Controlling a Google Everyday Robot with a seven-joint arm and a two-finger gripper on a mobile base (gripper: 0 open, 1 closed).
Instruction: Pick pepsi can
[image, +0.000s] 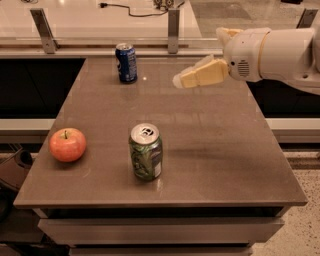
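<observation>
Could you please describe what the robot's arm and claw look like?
The claw, over the table's far right side, is pale cream-yellow and tapers to a blunt tip. The arm behind it is a glossy white rounded housing with a thin tan ring and a small round grille.

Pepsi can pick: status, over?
Gripper above table, right of pepsi can, not touching. Can upright at far edge. Nothing between them; green can and apple nearer the front.
</observation>
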